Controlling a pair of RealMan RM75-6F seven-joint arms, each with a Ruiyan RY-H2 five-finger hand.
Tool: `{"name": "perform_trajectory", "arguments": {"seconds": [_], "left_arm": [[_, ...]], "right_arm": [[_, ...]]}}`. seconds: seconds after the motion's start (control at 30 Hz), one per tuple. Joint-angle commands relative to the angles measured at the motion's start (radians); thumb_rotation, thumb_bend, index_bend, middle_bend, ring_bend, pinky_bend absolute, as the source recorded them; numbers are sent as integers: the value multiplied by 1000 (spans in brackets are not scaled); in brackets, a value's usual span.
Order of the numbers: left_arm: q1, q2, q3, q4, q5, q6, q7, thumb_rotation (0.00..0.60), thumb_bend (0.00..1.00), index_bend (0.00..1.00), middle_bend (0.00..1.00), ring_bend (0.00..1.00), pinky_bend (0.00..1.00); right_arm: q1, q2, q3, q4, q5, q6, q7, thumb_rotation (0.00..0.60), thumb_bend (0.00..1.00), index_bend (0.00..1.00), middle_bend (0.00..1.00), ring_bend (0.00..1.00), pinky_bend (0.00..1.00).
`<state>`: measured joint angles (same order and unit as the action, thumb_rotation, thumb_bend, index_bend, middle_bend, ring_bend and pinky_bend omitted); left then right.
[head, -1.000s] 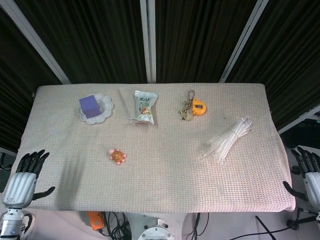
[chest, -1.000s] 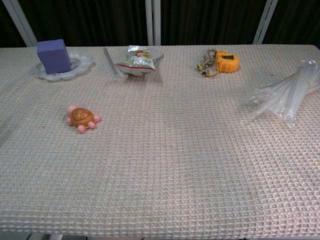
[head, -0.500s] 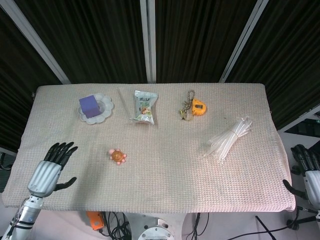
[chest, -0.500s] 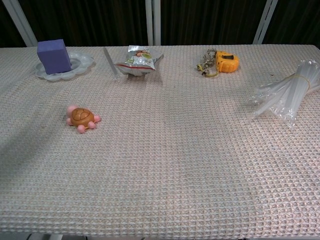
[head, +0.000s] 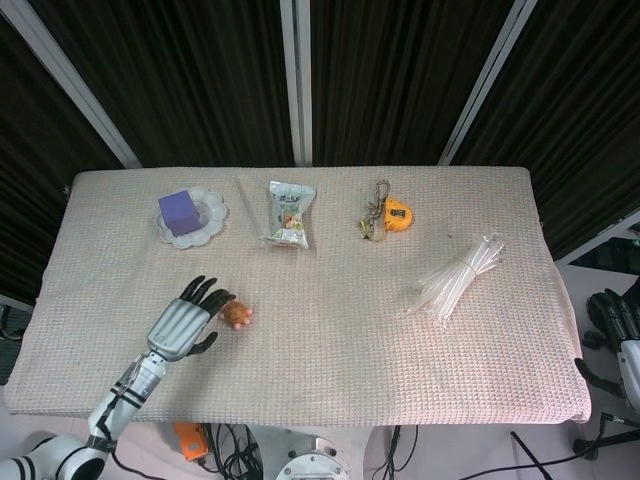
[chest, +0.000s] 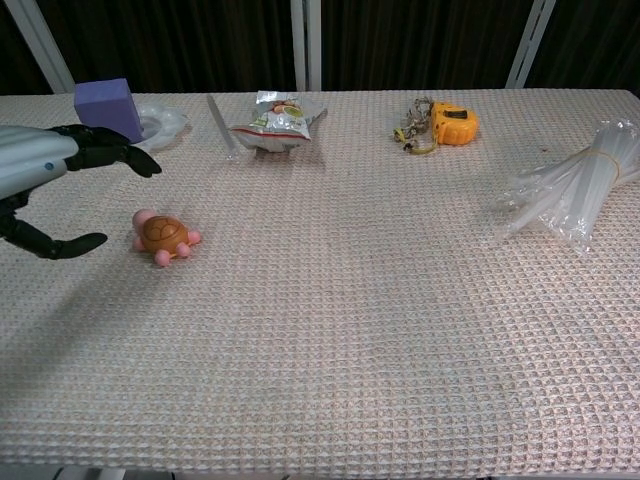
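My left hand (head: 185, 321) hovers over the table with its fingers spread, holding nothing. In the chest view the left hand (chest: 45, 185) comes in from the left edge. Just ahead of its fingertips lies a small orange and pink toy turtle (head: 238, 315), seen in the chest view as the turtle (chest: 165, 236) apart from the thumb. My right hand (head: 618, 340) hangs off the table's right edge, fingers loosely apart and empty.
A purple block (head: 179, 209) sits on a clear scalloped dish (head: 206, 222) at the back left. A snack packet (head: 288, 214) and an orange tape measure (head: 396, 215) lie further back. A bundle of clear straws (head: 459, 277) lies at the right.
My left hand has swung from the table's left front corner inward and forward, arriving just beside the toy turtle. The right hand has slipped slightly outward.
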<state>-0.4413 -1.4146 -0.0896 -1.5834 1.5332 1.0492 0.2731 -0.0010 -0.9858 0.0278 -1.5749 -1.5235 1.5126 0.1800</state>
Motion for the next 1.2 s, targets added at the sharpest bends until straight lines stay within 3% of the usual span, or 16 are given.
{"name": "perform_trajectory", "arguments": {"seconds": [0.03, 0.57, 0.73, 1.0, 1.1, 1.2], "left_arm": [[-26, -27, 1, 31, -31, -33, 23, 600, 381, 180, 182, 0, 0], [-104, -96, 6, 117, -73, -84, 31, 600, 379, 184, 179, 0, 0], [-117, -114, 10, 147, -81, -84, 26, 600, 379, 239, 197, 0, 0], [-128, -152, 19, 201, -81, -68, -5, 600, 379, 373, 318, 0, 0], [-126, -178, 27, 243, -47, -27, -29, 600, 379, 460, 429, 13, 8], [-126, -197, 33, 279, -33, -8, -31, 600, 379, 540, 555, 99, 29]], "right_arm": [[-2, 2, 1, 12, 4, 0, 15, 600, 170, 0, 0, 0, 0], [3, -5, 2, 35, 11, -17, 31, 600, 170, 0, 0, 0, 0], [5, -10, 3, 46, 19, -27, 37, 600, 171, 0, 0, 0, 0], [7, -17, 3, 61, 23, -35, 47, 600, 170, 0, 0, 0, 0], [7, -18, 3, 64, 25, -38, 49, 600, 171, 0, 0, 0, 0], [7, -20, 2, 66, 24, -40, 50, 600, 171, 0, 0, 0, 0]]}}
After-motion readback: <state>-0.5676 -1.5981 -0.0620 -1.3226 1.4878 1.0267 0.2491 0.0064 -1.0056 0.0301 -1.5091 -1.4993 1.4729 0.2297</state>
